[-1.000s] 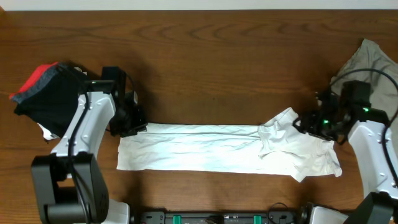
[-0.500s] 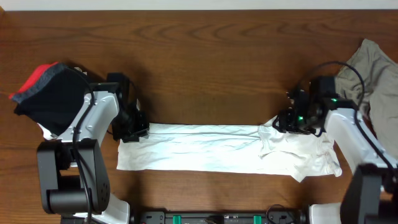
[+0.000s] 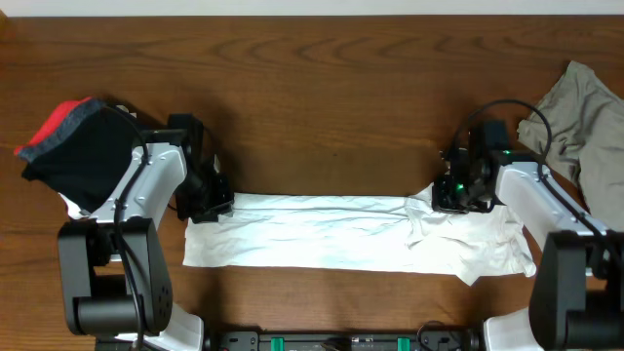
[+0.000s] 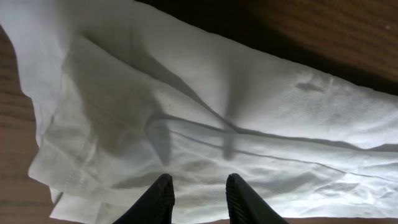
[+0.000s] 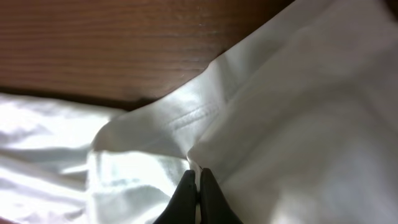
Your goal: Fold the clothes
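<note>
At far left on the table (image 3: pixel 331 97) I see a heap of black and red garments (image 3: pixel 73 146). Just right of it, my left gripper (image 4: pixel 198 194) sits at the left end of the white T-shirt (image 3: pixel 322 234), which lies as a long strip across the near middle. Its fingers stand apart with their tips just above the cloth. Further right, my right gripper (image 5: pixel 199 182) has its fingers pressed together against a fold at the shirt's crumpled right end. I cannot tell whether any cloth is caught between them. A khaki-grey garment (image 3: pixel 580 117) lies at far right.
</note>
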`<state>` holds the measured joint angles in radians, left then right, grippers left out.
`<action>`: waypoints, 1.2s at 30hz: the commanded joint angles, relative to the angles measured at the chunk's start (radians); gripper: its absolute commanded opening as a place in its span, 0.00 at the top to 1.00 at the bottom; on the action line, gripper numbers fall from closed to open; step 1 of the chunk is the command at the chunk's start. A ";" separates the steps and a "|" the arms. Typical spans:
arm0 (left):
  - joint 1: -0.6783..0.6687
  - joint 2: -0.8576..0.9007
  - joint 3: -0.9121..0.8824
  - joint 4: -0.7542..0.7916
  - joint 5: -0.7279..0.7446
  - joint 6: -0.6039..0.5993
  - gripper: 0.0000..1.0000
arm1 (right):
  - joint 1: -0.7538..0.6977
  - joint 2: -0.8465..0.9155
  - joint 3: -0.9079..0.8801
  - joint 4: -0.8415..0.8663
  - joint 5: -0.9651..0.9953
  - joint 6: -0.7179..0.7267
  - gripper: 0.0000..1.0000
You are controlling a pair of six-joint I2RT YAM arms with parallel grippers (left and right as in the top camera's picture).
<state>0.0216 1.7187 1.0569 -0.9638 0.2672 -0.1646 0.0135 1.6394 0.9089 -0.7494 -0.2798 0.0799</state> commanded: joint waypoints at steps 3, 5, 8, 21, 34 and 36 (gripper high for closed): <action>-0.002 0.005 -0.008 -0.002 0.010 -0.013 0.69 | 0.006 -0.204 0.096 -0.084 0.007 0.017 0.99; -0.002 0.005 -0.008 0.000 0.010 -0.013 0.69 | 0.006 -0.271 0.106 -0.128 0.006 0.024 0.99; -0.002 0.005 -0.008 0.001 0.010 -0.013 0.69 | 0.006 -0.350 0.106 -0.203 0.006 0.048 0.99; -0.002 0.005 -0.008 0.001 0.010 -0.013 0.69 | 0.006 -0.399 0.104 -0.446 -0.025 0.046 0.95; -0.002 0.005 -0.008 0.001 0.010 -0.013 0.69 | 0.007 -0.399 0.102 -0.522 -0.224 -0.022 0.91; -0.002 0.005 -0.008 0.001 0.010 -0.013 0.69 | 0.007 -0.397 0.102 -0.514 -0.220 -0.022 0.91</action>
<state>0.0216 1.7187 1.0569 -0.9611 0.2672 -0.1646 0.0135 1.2415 1.0134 -1.2671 -0.4706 0.0776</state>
